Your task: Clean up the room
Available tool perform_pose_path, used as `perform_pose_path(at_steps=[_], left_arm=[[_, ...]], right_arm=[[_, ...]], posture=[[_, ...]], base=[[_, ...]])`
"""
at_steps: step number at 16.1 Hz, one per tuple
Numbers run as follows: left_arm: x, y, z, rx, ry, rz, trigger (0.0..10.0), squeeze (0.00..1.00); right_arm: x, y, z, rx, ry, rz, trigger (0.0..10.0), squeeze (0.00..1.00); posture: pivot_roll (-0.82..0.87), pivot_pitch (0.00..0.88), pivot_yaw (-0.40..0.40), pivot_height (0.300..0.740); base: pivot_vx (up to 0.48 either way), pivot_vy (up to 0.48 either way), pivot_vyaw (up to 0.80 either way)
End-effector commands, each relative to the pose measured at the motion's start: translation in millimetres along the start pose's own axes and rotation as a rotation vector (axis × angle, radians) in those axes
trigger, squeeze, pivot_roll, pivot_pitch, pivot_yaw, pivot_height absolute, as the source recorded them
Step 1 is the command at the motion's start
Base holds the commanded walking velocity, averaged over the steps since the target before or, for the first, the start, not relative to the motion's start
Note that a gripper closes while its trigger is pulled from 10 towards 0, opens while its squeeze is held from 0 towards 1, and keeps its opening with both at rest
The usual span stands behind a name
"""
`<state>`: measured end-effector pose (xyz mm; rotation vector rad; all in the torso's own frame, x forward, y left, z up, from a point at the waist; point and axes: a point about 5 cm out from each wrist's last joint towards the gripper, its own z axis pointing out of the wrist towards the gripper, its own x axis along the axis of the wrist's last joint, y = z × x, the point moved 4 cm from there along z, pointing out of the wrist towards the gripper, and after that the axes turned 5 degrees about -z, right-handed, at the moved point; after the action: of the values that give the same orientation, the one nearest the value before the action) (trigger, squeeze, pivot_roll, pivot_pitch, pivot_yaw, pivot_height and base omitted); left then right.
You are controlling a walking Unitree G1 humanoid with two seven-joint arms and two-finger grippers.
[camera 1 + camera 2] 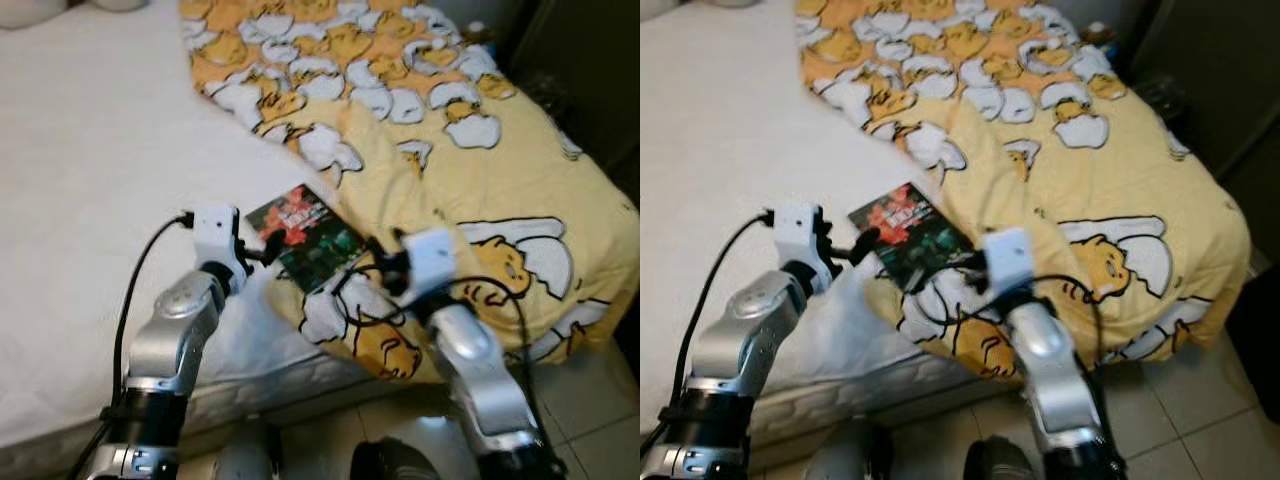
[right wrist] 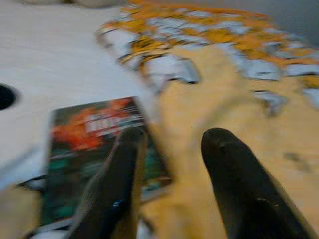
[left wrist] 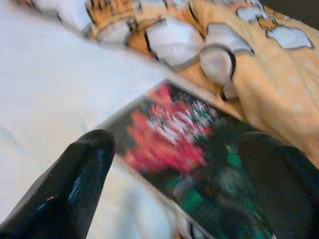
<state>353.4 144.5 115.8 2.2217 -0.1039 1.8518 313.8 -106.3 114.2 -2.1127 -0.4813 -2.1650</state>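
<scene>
Book (image 1: pixel 305 237) lying flat on the bed (image 1: pixel 90 180), a thin paperback with a dark cover: a burst of red and orange with white lettering toward one end, dark green toward the other. It sits near the bed's front edge, right where the bare white sheet meets the edge of a yellow duvet (image 1: pixel 470 170) printed with white-and-orange cartoon figures. One long side of the book touches the duvet's fold; the other lies over the white sheet. Its long axis runs on a diagonal, the red end pointing away toward the middle of the bed and to the robot's left, the green end pointing toward the bed's front edge and to the robot's right.

The left tool (image 1: pixel 262 256) is at the book's near left corner, its fingers spread apart with the cover showing between them in the left wrist view; I cannot tell whether a fingertip touches the cover. The right tool (image 2: pixel 174 149) is at the book's green end, also released, its two fingers parted: one lies over the cover's right edge, the other over the yellow duvet beside it. It grasps nothing. Both wrist views are blurred.

Black cables (image 1: pixel 140 290) loop from both wrists. A pale tiled floor (image 1: pixel 590 390) shows below the bed's front edge.
</scene>
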Motion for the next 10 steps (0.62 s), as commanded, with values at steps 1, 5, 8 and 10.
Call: perform_pose_path(at_steps=[1,5,8,10], left_arm=[[13.0,-17.3,-7.3,0.098,0.075,0.09,10.0,0.0],[11.8,-26.4,-21.7,0.234,0.143,0.097,10.0,0.0],[8.3,-11.8,-14.5,0.19,0.142,0.106,10.0,0.0],[10.7,-6.0,-26.0,0.155,0.17,0.136,10.0,0.0]], right_arm=[[1.9,17.8,-10.7,-0.096,0.034,0.011,10.0,1.0],[-12.7,39.1,-19.4,-0.225,0.02,0.047,10.0,1.0],[-5.7,37.1,-10.7,-0.22,0.057,0.061,10.0,1.0],[-5.5,40.2,-8.9,-0.24,0.06,0.17,10.0,1.0]], posture=[[0.04,0.027,-0.012,0.71],[0.05,0.0,-0.024,0.71],[0.06,0.0,-0.026,0.71],[0.06,0.0,-0.025,0.71]], base=[[0.0,0.0,0.0],[0.0,0.0,0.0],[0.0,0.0,0.0],[0.0,0.0,0.0]])
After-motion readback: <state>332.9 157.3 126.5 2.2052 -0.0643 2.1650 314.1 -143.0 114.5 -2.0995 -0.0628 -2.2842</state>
